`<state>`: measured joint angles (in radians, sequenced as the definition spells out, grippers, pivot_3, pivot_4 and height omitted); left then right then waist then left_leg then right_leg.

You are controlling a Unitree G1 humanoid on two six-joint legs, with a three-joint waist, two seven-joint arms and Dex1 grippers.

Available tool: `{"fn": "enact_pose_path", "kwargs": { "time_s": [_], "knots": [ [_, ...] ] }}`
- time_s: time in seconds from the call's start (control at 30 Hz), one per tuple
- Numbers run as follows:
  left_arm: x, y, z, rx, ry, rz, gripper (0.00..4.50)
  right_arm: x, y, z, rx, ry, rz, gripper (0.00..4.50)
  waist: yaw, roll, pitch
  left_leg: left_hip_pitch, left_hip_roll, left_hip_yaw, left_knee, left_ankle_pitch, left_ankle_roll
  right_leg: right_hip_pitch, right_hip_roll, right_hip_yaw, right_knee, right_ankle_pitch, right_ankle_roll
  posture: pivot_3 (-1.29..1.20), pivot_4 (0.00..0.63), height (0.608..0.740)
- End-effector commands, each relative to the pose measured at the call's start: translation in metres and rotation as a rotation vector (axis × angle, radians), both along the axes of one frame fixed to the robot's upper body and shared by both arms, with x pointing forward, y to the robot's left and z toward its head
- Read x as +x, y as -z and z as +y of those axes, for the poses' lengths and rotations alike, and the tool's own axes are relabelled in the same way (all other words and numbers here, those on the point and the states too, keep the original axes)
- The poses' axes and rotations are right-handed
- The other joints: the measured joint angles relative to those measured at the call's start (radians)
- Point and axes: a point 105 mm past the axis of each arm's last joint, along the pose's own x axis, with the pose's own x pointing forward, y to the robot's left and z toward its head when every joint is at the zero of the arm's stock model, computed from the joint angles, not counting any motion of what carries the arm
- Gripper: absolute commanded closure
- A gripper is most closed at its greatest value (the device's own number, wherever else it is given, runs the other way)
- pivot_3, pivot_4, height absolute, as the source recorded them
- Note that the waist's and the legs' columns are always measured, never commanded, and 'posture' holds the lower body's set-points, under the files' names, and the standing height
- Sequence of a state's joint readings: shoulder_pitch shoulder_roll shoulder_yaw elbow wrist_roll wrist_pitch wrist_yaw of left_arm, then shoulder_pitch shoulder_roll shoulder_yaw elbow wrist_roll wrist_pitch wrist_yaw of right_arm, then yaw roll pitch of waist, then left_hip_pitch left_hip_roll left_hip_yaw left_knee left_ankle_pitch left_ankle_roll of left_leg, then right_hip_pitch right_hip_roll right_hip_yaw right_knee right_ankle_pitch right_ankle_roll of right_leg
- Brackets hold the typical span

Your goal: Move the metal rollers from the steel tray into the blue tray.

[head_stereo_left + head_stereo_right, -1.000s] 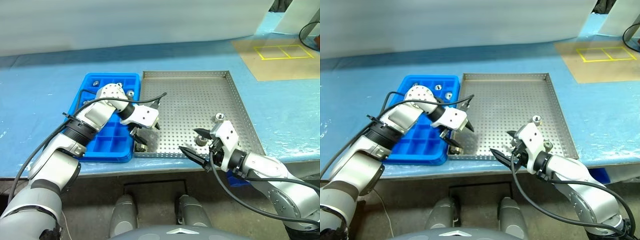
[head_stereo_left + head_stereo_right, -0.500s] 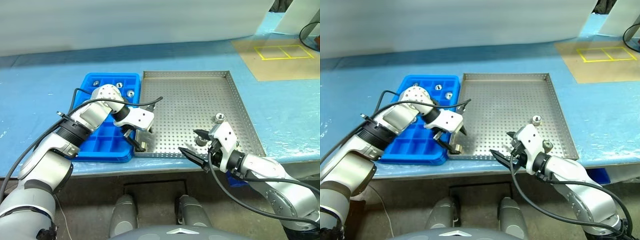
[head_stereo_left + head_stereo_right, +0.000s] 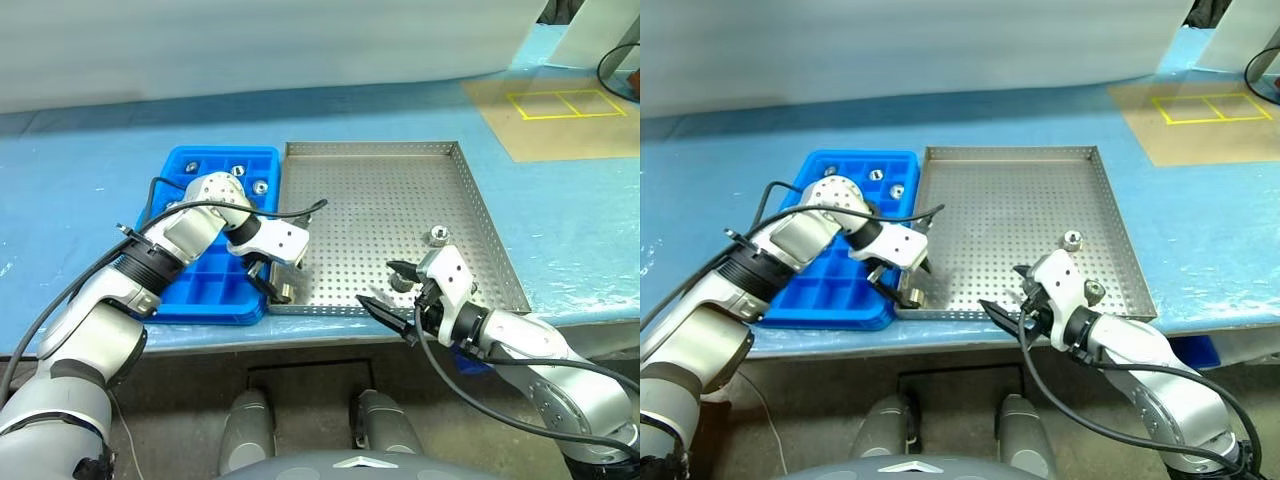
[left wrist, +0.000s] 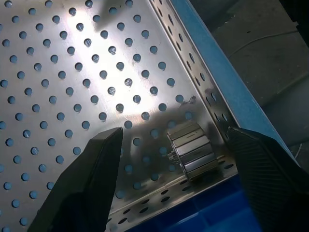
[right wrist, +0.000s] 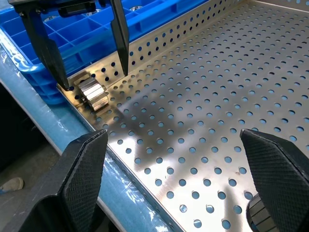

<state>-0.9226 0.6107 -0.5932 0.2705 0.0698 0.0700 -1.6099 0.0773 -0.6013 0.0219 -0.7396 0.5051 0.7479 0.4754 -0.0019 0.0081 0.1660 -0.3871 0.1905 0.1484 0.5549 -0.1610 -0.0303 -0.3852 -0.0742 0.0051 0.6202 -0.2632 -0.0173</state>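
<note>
The steel tray (image 3: 380, 200) lies in the middle, with the blue tray (image 3: 180, 160) against its left side. One metal roller (image 3: 282, 293) lies on its side in the steel tray's near-left corner. My left gripper (image 3: 275, 283) points down over it, open, with a finger on either side of the roller (image 4: 192, 150) and apart from it. Three more rollers (image 3: 438, 236) (image 3: 1095, 291) stand in the tray's right part. My right gripper (image 3: 374, 281) hovers open and empty above the near rim beside them. Three rollers (image 3: 260, 186) sit in the blue tray's far cells.
The table's front edge runs just below both trays. At the far right lies a tan mat with a yellow outline (image 3: 565, 103). A black cable (image 3: 300, 207) loops off my left wrist over the steel tray.
My left wrist has turned a little and settled slightly lower over the corner roller, its fingers still open. The right arm has not moved.
</note>
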Motion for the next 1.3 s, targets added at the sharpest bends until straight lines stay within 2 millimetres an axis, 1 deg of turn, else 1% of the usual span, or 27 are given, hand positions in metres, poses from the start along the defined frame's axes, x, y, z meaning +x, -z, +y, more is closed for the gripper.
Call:
{"fn": "enact_pose_path", "kwargs": {
  "time_s": [0.03, 0.37, 0.6, 0.7, 0.73, 0.87, 0.93, 1.0, 1.03, 1.07, 1.13, 1.2, 1.3],
  "knots": [
    [-0.002, 0.001, 0.001, 0.010, -0.005, 0.006, 0.84, -0.002, -0.008, 0.004, 0.007, -0.011, -0.047, 0.00, -0.002, 0.000, 0.000, 0.000, 0.000, 0.000, 0.000, 0.000, 0.000, 0.000, 0.000, 0.000, 0.000, 0.000, 0.000, -0.36, 0.150, 0.740],
    [0.004, 0.012, 0.005, 0.056, -0.040, -0.003, 0.84, -0.003, -0.008, 0.005, 0.008, -0.007, -0.046, 0.00, -0.009, 0.000, 0.000, 0.000, 0.000, 0.000, 0.000, 0.000, 0.000, 0.000, 0.000, 0.000, 0.000, 0.000, 0.000, -0.38, 0.150, 0.740],
    [0.003, 0.018, 0.006, 0.075, -0.047, 0.021, 0.84, -0.004, -0.008, 0.004, 0.007, 0.002, -0.047, 0.00, -0.012, 0.000, 0.000, 0.001, 0.000, 0.000, 0.000, 0.000, 0.000, 0.000, 0.000, 0.000, 0.000, 0.000, 0.000, -0.38, 0.150, 0.740],
    [0.003, 0.020, 0.007, 0.089, -0.060, 0.037, 1.40, -0.003, -0.008, 0.004, 0.009, 0.003, -0.050, 0.00, -0.012, 0.000, 0.000, 0.001, 0.000, 0.000, 0.000, 0.000, 0.000, 0.001, 0.000, 0.000, 0.000, 0.000, 0.000, -0.38, 0.150, 0.740],
    [0.003, 0.022, 0.009, 0.101, -0.062, 0.044, 1.65, -0.003, -0.008, 0.004, 0.009, 0.004, -0.051, 0.00, -0.012, 0.000, 0.000, 0.001, 0.000, 0.000, 0.000, 0.000, 0.000, 0.001, 0.000, 0.000, 0.000, 0.000, 0.000, -0.38, 0.150, 0.740],
    [0.001, 0.023, 0.012, 0.115, -0.066, 0.067, 3.07, -0.002, -0.009, 0.004, 0.009, 0.008, -0.055, 0.00, -0.013, 0.000, 0.000, 0.002, 0.000, 0.000, 0.000, 0.000, 0.000, 0.001, 0.000, 0.000, 0.001, 0.000, 0.000, -0.39, 0.150, 0.740],
    [0.000, 0.023, 0.012, 0.119, -0.063, 0.077, 3.70, -0.001, -0.009, 0.004, 0.008, 0.011, -0.058, 0.00, -0.013, 0.000, 0.000, 0.002, 0.001, 0.000, 0.000, 0.000, 0.000, 0.001, 0.000, 0.000, 0.001, 0.000, 0.000, -0.39, 0.150, 0.740],
    [0.000, 0.022, 0.011, 0.109, -0.067, 0.082, 3.70, -0.001, -0.009, 0.004, 0.009, 0.012, -0.060, 0.00, -0.014, 0.000, 0.000, 0.002, 0.000, 0.000, 0.000, 0.000, 0.000, 0.001, 0.000, 0.001, 0.001, 0.000, 0.000, -0.39, 0.150, 0.740],
    [0.002, 0.020, 0.007, 0.084, -0.078, 0.085, 3.70, -0.001, -0.009, 0.004, 0.010, 0.013, -0.060, 0.00, -0.014, 0.000, 0.000, 0.002, 0.001, 0.000, 0.000, 0.000, 0.000, 0.001, 0.000, 0.001, 0.001, 0.000, 0.000, -0.39, 0.150, 0.740],
    [0.005, 0.011, -0.005, -0.002, -0.120, 0.102, 3.70, 0.000, -0.009, 0.005, 0.011, 0.013, -0.061, 0.00, -0.013, 0.000, 0.000, 0.002, 0.000, 0.000, 0.000, 0.000, 0.000, 0.001, 0.000, 0.001, 0.000, 0.000, 0.000, -0.38, 0.150, 0.740],
    [0.004, -0.008, -0.025, -0.150, -0.175, 0.177, 3.70, 0.002, -0.009, 0.006, 0.015, 0.011, -0.062, 0.00, -0.010, 0.000, 0.000, 0.002, 0.000, 0.000, 0.000, 0.000, 0.000, 0.001, 0.000, 0.001, 0.000, 0.000, 0.000, -0.36, 0.150, 0.740],
    [0.004, -0.023, -0.036, -0.254, -0.222, 0.227, 3.70, 0.004, -0.009, 0.009, 0.020, -0.001, -0.064, 0.00, -0.009, -0.001, 0.001, 0.000, 0.000, 0.000, 0.002, 0.000, 0.001, 0.001, 0.000, 0.000, 0.001, 0.000, 0.000, -0.33, 0.150, 0.740],
    [0.014, -0.038, -0.046, -0.392, -0.326, 0.208, 3.70, 0.011, -0.011, 0.015, 0.026, -0.039, -0.074, 0.00, -0.009, -0.001, 0.001, 0.000, 0.000, 0.000, 0.003, -0.001, 0.001, 0.001, 0.000, 0.000, 0.001, 0.000, -0.001, -0.28, 0.150, 0.740]
  ]
}}
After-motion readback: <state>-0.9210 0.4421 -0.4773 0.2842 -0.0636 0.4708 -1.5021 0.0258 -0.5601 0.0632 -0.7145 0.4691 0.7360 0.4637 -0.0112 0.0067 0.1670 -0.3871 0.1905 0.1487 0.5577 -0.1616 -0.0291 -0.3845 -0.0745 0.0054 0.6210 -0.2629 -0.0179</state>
